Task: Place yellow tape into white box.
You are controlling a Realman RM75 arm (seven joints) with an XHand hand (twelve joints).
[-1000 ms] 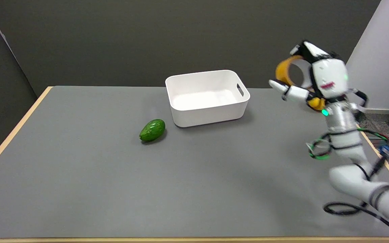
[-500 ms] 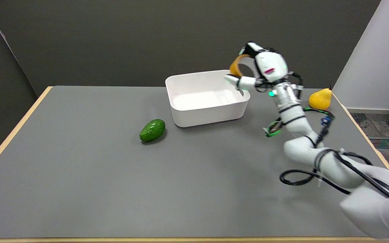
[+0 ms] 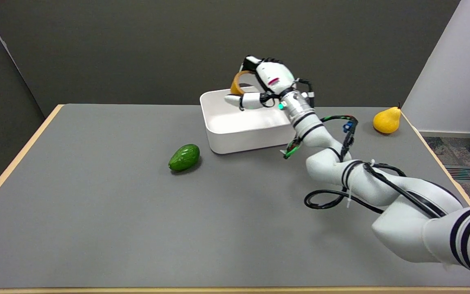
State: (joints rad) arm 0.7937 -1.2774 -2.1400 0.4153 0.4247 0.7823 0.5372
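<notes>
White jointed right arm [image 3: 382,192], black bands, looping black cables, green light, black-and-white hand [image 3: 265,81].

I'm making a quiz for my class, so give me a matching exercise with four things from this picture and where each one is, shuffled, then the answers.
Things:
1. yellow tape
2. avocado
3. pear
4. white box

Places:
A. on the table, left of the box
B. far middle of the table, under the robot hand
C. held in the robot hand, above the box
D. near the table's right edge

Pairs: 1-C, 2-A, 3-D, 4-B
</notes>
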